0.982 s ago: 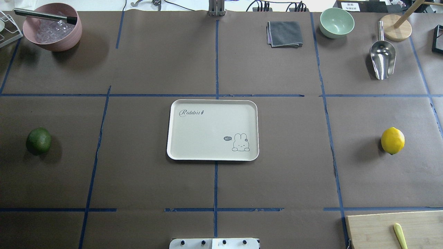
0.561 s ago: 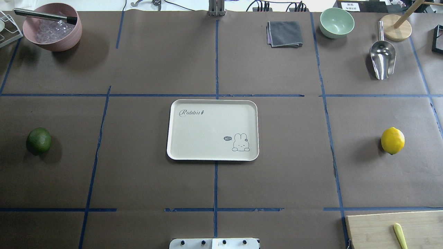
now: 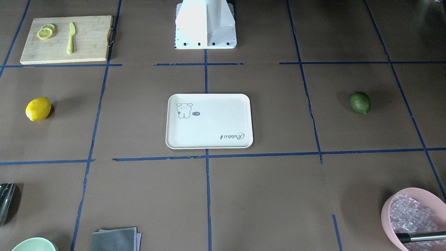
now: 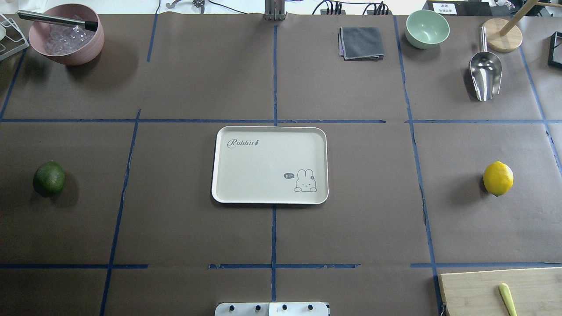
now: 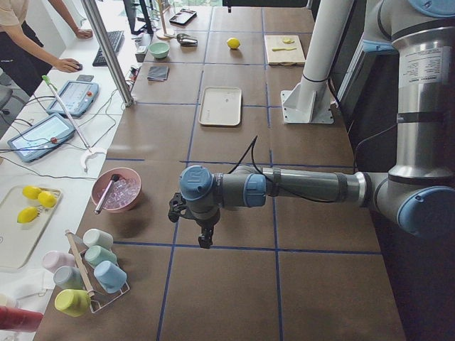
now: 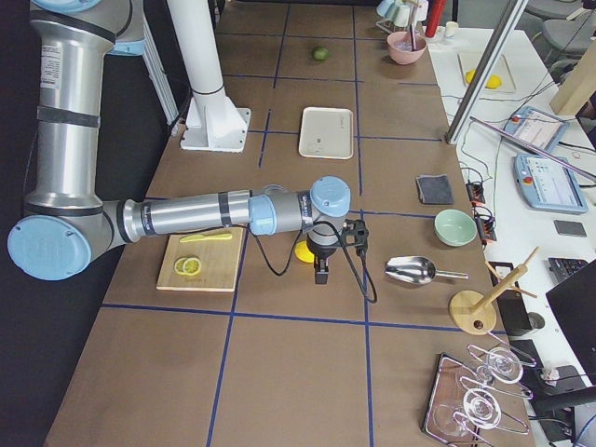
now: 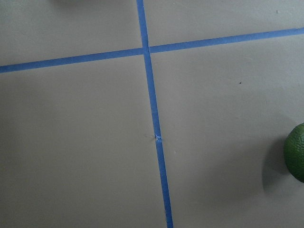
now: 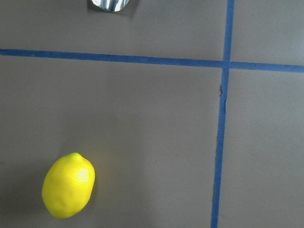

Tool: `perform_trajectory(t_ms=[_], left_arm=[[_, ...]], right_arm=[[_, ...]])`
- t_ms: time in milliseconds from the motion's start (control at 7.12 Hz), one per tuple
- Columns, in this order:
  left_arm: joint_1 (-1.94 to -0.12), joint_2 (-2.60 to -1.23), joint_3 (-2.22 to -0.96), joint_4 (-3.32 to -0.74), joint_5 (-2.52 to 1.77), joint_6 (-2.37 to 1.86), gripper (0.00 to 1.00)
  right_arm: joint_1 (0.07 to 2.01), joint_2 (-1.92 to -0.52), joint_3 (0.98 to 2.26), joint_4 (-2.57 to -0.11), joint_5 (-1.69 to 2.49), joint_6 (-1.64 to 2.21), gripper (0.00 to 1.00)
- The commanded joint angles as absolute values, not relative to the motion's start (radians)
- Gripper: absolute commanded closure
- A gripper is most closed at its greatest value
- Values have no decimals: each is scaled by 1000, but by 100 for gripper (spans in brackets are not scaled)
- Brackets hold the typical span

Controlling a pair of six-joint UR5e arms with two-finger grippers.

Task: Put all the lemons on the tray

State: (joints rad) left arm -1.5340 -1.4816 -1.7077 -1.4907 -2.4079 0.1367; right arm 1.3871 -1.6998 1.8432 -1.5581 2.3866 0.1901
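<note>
The bright yellow lemon point(image 4: 498, 178) lies on the table's right side, also in the right wrist view point(image 8: 68, 185). The dark green lemon point(image 4: 49, 178) lies on the left side; its edge shows in the left wrist view point(image 7: 295, 152). The cream tray point(image 4: 263, 166) sits in the middle with nothing on it. My left gripper point(image 5: 205, 238) hangs above the table near the green lemon. My right gripper point(image 6: 321, 270) hangs beside the yellow lemon point(image 6: 303, 251). Both show only in the side views, so I cannot tell whether they are open or shut.
A pink bowl point(image 4: 66, 35) stands at the back left. A grey cloth point(image 4: 361, 42), a green bowl point(image 4: 427, 28), a metal scoop point(image 4: 485, 74) and a wooden stand point(image 4: 505, 37) are at the back right. A cutting board point(image 4: 483, 289) with a knife lies front right.
</note>
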Motion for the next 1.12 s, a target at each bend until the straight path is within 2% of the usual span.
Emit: perform_trajectory(t_ms=[0, 140, 281, 421, 982], left_arm=[[-1534, -1480, -1710, -1493, -2413, 138, 0], [-1534, -1480, -1710, -1493, -2413, 140, 0], [-1534, -1480, -1712, -1493, -2413, 141, 0], [-1534, -1480, -1712, -1494, -2414, 141, 0], [-1536, -1480, -1713, -1494, -2414, 144, 0]], right_arm=[[1280, -1704, 1842, -1434, 2398, 426, 2], [1184, -1732, 1839, -1257, 2341, 615, 2], [1052, -1730, 1838, -1153, 2239, 840, 2], [975, -1735, 1836, -1103, 2168, 910, 2], [910, -1718, 1780, -1097, 2154, 916, 2]])
